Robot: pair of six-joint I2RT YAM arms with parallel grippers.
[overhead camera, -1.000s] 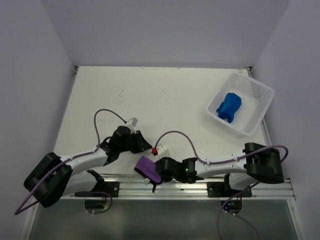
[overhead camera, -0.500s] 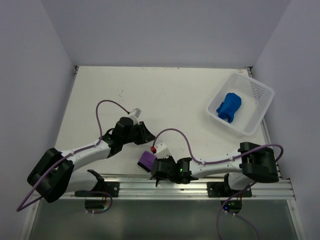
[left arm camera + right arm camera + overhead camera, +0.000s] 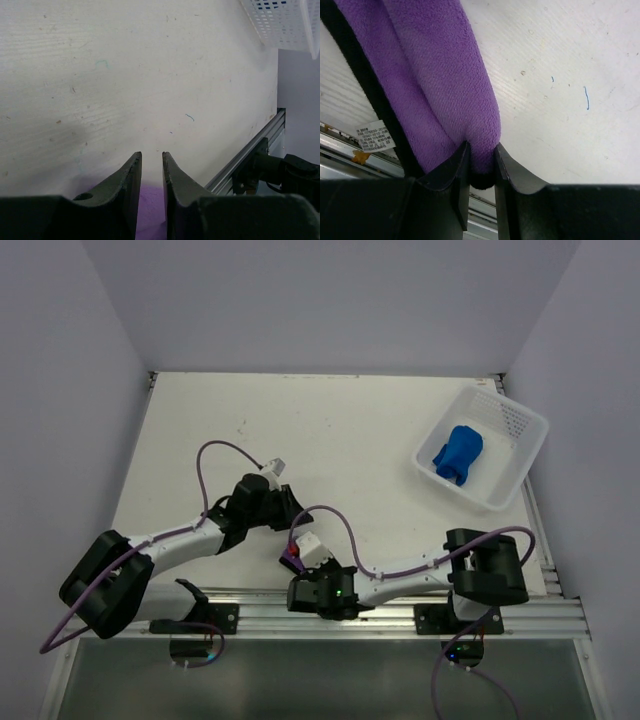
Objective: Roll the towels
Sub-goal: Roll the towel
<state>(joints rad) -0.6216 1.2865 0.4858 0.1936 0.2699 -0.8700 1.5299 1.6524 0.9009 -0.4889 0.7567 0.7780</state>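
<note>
The purple towel (image 3: pixel 292 556) with black trim lies folded near the table's front edge, mostly hidden under the arms. My right gripper (image 3: pixel 295 565) is shut on its folded end, purple pile and black edge pinched between the jaws (image 3: pixel 480 147); the towel (image 3: pixel 445 75) runs up and left from there. My left gripper (image 3: pixel 290 512) sits just behind it, its jaws a narrow gap apart (image 3: pixel 151 154), with purple cloth (image 3: pixel 150 210) between them near their base. The blue towel (image 3: pixel 458 453) lies bunched in the white basket (image 3: pixel 440 423).
The basket stands at the right side of the table and shows in the left wrist view (image 3: pixel 280 20). The aluminium rail (image 3: pixel 400 615) runs along the front edge, close beneath the right gripper. A white label (image 3: pixel 374 136) hangs from the towel's trim.
The right arm has swung left and forward with the purple towel, which is now mostly hidden beneath it. The left gripper has shifted slightly up and right.
</note>
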